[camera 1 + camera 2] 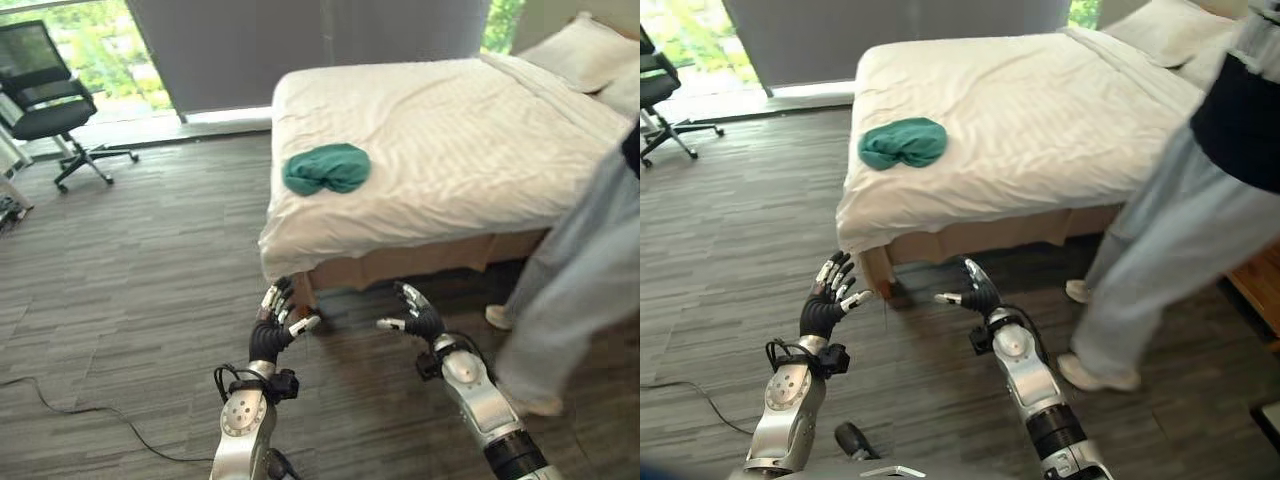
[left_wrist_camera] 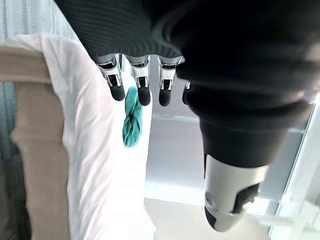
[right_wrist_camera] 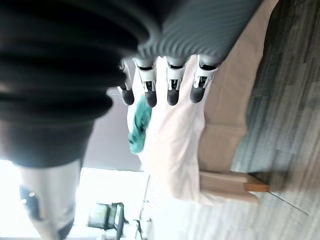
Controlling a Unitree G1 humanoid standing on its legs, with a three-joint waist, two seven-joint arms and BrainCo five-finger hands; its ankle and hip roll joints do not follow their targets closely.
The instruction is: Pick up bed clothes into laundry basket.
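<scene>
A bed (image 1: 450,150) under a white sheet (image 1: 470,190) fills the upper right of the head views, its wooden base showing below the hanging sheet edge. A crumpled teal cloth (image 1: 326,167) lies on the sheet near the bed's lower-left corner (left of frame centre). Pillows (image 1: 585,50) sit at the far upper right.

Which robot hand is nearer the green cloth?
The left hand: it is open below the bed corner where the green cloth lies. The right hand is farther along.

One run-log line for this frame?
teal garment: on bed | left hand: open, empty | right hand: open, empty | person: beside bed
</scene>
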